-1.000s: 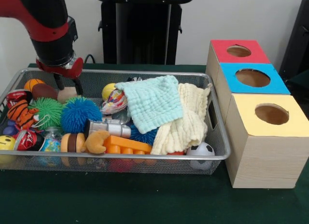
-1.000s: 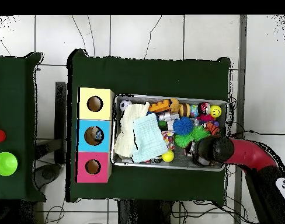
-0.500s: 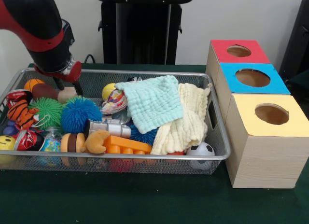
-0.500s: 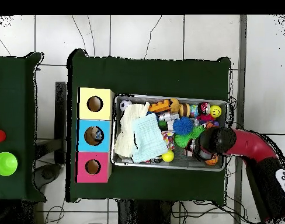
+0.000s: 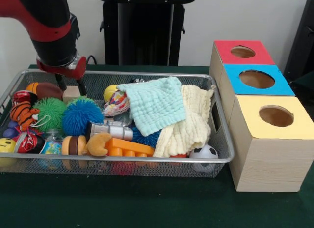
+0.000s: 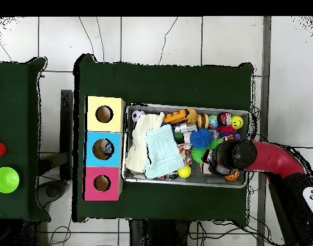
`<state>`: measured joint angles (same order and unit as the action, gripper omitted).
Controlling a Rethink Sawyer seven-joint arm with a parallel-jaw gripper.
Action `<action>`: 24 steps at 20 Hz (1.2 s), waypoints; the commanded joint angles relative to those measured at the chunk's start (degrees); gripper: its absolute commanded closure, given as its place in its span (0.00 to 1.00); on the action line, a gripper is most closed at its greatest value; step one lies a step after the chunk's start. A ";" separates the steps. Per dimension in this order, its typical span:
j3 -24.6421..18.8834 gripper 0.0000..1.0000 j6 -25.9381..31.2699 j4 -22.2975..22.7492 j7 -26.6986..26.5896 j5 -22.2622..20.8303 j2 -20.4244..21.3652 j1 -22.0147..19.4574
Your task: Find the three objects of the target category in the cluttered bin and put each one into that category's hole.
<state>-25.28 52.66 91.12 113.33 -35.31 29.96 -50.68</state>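
- Front view: the gripper (image 5: 70, 87) hangs over the back left corner of the wire bin (image 5: 147, 159), its two dark jaws wide open, straddling the top of a tan block (image 5: 71, 92) that rests on the clutter; whether they press on it I cannot tell.
- Just left of the block lie a brown ball (image 5: 47, 91) and an orange ball (image 5: 32, 86).
- In front of them sit a green spiky ball (image 5: 49, 113) and a blue spiky ball (image 5: 81, 116), touching each other.
- A pale green cloth (image 5: 154, 104) lies over a cream cloth (image 5: 191, 122) in the middle and right of the bin.
- A small soccer ball (image 5: 205, 152) sits in the front right corner.
- Beside the bin on the table (image 5: 122, 203) stand three boxes with round holes: a red box (image 5: 243, 52), a blue box (image 5: 257, 79) and a yellow box (image 5: 274, 116).
- Overhead view: the gripper can be seen at the end of the arm (image 6: 274, 160), over the bin's end farthest from the boxes.
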 commanded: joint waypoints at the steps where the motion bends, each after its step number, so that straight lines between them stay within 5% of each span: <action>1: -5.55 0.00 -0.16 5.85 -6.13 3.73 10.31 3.16; 7: -5.17 0.00 3.97 6.19 -6.36 7.55 14.12 4.33; 16: -2.99 0.00 -1.39 -1.76 -5.65 4.62 5.78 6.62; 24: -3.70 0.00 -4.30 -14.17 -11.99 -2.99 -0.32 8.98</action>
<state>-26.98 51.86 86.48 113.33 -32.53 35.18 -42.72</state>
